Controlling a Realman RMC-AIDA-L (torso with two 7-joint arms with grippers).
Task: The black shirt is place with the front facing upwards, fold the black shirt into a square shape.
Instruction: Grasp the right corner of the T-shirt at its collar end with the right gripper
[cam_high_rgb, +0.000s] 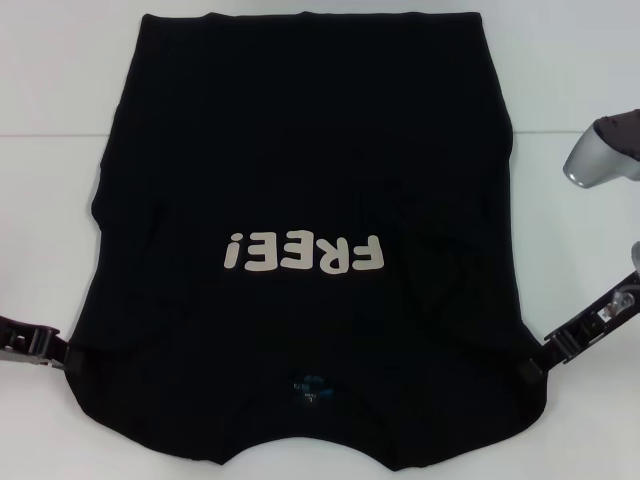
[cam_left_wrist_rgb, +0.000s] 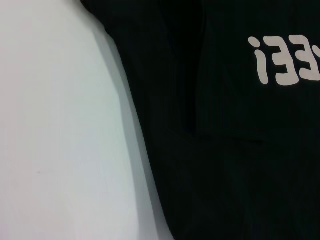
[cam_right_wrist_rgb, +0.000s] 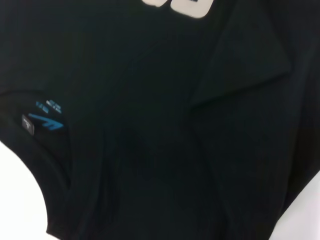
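Observation:
The black shirt (cam_high_rgb: 310, 200) lies spread on the white table (cam_high_rgb: 50, 100), front up, collar and blue neck label (cam_high_rgb: 308, 388) nearest me. Its cream "FREE!" letters (cam_high_rgb: 305, 253) read upside down from here. Both sleeves look tucked in over the body. My left gripper (cam_high_rgb: 58, 352) sits low at the shirt's near left shoulder edge, and my right gripper (cam_high_rgb: 535, 365) at the near right shoulder edge. The left wrist view shows the shirt's side edge (cam_left_wrist_rgb: 150, 150) and letters (cam_left_wrist_rgb: 282, 60). In the right wrist view are the collar and label (cam_right_wrist_rgb: 45, 120) and a folded sleeve flap (cam_right_wrist_rgb: 245, 65).
A grey segment of my right arm (cam_high_rgb: 600, 150) hangs over the table's right side. Bare white table (cam_left_wrist_rgb: 60, 125) surrounds the shirt on the left, right and far sides.

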